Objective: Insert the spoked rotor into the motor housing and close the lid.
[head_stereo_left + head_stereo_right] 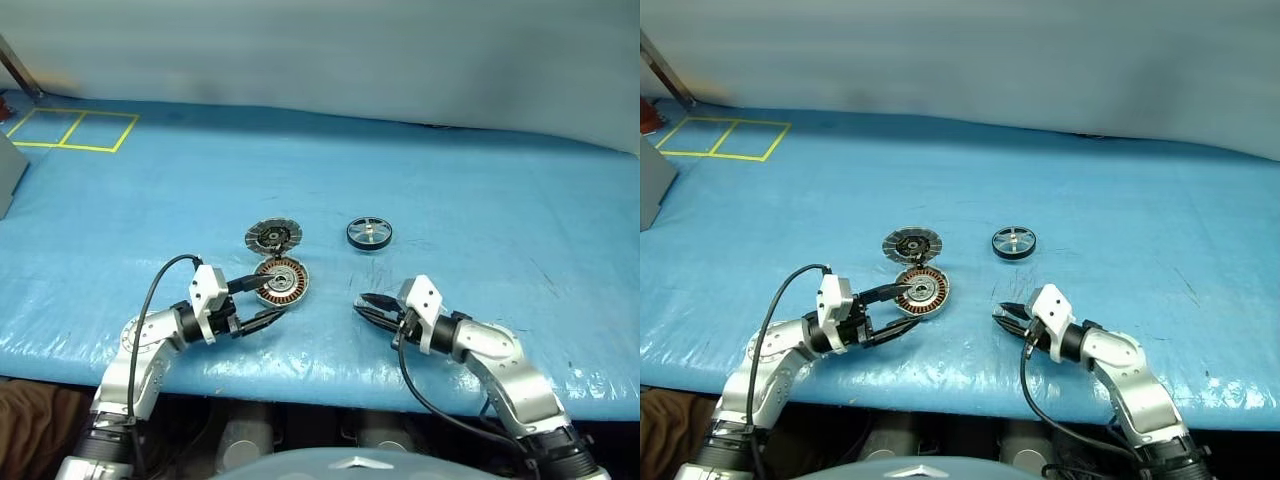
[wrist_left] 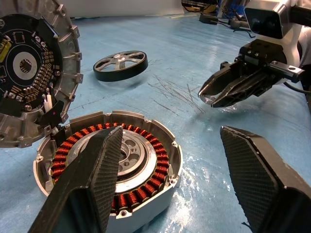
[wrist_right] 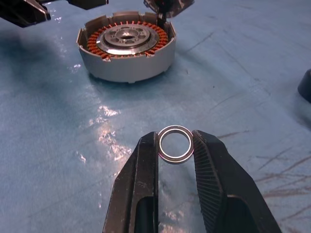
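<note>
Right gripper clenched on a small silver ring, hovering at 3 o'clock of the motor housing; left gripper released, fingers straddling the housing's near rim. Spoked rotor untouched at 2 o'clock of the housing, lid touching it at 12. Probably still preparing the housing: next, carry the ring over the centre hub, level, and lower squarely.

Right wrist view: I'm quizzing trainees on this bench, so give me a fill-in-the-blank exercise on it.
1. The right hand pinches a small metal ____.
2. The motor housing has a band of ____-coloured coils.
3. The spoked wheel lies on the ____ sheet.
4. The lid lies with its ____ face up.

Missing words: ring; copper; blue; dark
</note>
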Robot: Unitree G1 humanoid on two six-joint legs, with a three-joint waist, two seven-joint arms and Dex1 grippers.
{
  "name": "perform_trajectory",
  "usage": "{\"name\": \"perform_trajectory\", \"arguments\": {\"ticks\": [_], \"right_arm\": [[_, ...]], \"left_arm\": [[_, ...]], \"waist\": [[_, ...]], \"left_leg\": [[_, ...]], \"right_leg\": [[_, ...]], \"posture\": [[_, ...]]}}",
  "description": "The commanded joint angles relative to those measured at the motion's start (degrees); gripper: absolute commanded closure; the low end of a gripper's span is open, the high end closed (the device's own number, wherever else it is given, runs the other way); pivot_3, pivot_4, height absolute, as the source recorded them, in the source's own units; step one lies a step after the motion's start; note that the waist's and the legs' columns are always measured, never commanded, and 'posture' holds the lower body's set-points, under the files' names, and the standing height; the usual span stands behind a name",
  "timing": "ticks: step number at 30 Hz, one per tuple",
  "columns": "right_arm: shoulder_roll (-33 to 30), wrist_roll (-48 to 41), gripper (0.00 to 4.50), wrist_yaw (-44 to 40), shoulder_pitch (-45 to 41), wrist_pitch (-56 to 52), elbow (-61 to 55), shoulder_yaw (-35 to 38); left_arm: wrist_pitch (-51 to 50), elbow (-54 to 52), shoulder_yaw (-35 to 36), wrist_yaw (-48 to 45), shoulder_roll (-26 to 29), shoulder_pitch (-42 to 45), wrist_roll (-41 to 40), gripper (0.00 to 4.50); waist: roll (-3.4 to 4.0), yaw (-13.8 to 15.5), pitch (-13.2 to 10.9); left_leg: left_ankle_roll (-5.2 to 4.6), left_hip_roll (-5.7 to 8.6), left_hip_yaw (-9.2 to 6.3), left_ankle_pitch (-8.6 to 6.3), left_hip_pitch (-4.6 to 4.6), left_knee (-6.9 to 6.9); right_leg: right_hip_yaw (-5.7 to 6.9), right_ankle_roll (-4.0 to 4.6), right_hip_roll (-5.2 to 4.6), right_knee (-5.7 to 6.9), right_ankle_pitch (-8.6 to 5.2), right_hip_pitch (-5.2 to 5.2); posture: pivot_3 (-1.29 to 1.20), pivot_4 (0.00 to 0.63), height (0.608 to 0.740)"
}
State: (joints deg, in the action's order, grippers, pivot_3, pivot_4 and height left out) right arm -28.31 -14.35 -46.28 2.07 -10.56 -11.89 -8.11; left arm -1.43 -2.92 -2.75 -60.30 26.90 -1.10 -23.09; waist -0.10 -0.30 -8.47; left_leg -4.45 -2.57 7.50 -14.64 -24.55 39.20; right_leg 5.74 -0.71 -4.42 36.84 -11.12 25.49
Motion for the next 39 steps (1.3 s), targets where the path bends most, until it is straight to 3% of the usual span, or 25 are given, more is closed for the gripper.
{"name": "perform_trajectory", "arguments": {"ticks": [1,18,25,39], "right_arm": [[1.65,-0.35,3.84,0.6,-4.04,-0.29,-1.78,-0.68],[10.14,4.97,3.84,1.52,-18.69,-7.13,3.2,-12.61],[13.61,7.62,3.84,2.48,-22.52,-7.38,10.83,-14.8],[15.94,8.97,3.84,1.84,-24.48,-7.46,12.73,-15.41]], "left_arm": [[1.58,-1.74,0.46,-0.78,0.76,0.1,-0.09,1.08],[3.28,-2.04,2.12,2.82,4.5,-3.27,3.89,1.08],[3.8,-1.1,2.46,3.57,3.73,-2.72,3.59,1.08],[3.43,-1.92,2.35,4.19,3.56,-2.97,3.48,1.08]], "waist": [[0.0,-0.1,0.0],[0.01,-0.29,-0.01],[0.02,-0.34,-0.01],[0.02,-0.44,-0.01]], "left_leg": [[-0.01,0.0,0.0,0.01,0.0,0.01],[0.03,0.0,0.0,0.04,-0.03,-0.01],[0.19,0.0,0.03,0.16,-0.03,-0.03],[0.32,-0.02,0.08,0.21,-0.05,-0.04]], "right_leg": [[0.0,0.0,0.0,0.01,0.0,0.0],[0.03,0.03,-0.02,0.02,0.0,0.03],[0.03,0.04,-0.01,0.03,0.0,0.02],[0.02,0.04,-0.01,0.06,0.0,0.02]], "posture": [[0.0,0.15,0.74],[0.0,0.15,0.74],[0.0,0.15,0.74],[0.0,0.15,0.74]]}}
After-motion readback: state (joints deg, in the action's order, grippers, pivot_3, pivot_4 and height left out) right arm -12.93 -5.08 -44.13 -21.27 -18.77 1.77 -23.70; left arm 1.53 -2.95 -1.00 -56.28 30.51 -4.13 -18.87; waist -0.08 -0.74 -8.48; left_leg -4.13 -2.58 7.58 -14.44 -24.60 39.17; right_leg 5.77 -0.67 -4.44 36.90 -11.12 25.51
